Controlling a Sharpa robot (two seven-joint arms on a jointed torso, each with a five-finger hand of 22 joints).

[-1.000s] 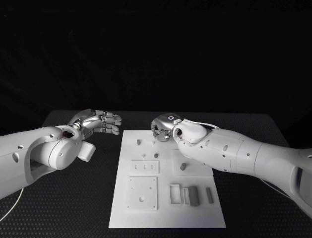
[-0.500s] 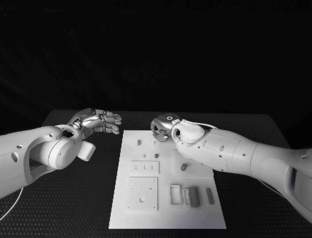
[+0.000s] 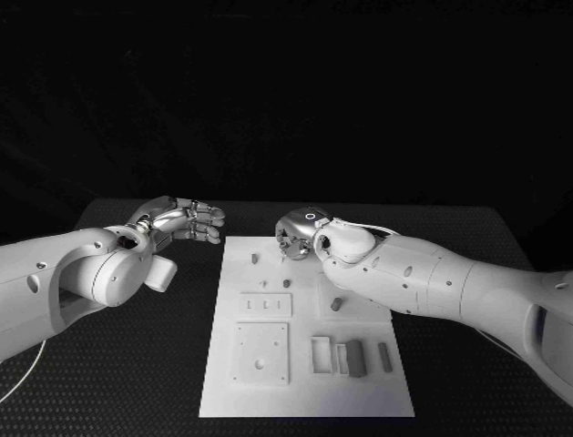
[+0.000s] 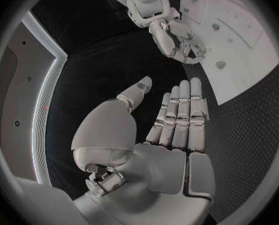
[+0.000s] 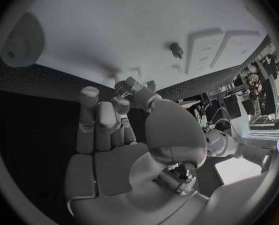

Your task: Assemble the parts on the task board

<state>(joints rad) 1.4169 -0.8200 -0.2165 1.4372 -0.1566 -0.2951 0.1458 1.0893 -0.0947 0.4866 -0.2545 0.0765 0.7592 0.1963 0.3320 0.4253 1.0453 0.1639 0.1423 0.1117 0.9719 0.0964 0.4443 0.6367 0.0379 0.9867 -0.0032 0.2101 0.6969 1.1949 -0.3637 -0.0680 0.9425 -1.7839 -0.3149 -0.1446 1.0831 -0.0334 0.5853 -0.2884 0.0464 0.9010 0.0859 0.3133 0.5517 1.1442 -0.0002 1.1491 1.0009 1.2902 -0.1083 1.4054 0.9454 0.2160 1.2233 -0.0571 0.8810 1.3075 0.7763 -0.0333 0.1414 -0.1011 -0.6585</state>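
The white task board (image 3: 306,401) lies lengthwise in the middle of the table. Small grey parts are on it: a peg (image 3: 255,260) near the far left, another peg (image 3: 336,306) mid-board, and upright bars (image 3: 356,359) toward the near right. My right hand (image 3: 297,235) hangs over the board's far end, its fingers (image 5: 122,87) curled down close to the surface; whether they pinch a part is hidden. My left hand (image 3: 181,221) hovers off the board's far left corner, and its fingers (image 4: 180,112) are straight with nothing in them.
A slotted block (image 3: 265,307) and a flat square plate (image 3: 262,355) sit on the board's left half. Black table (image 3: 128,364) surrounds the board on both sides. In the left wrist view my right hand (image 4: 177,37) reaches onto the board (image 4: 246,60).
My left hand has stayed almost still off the board's far corner. My right hand has stayed almost still over the far end.
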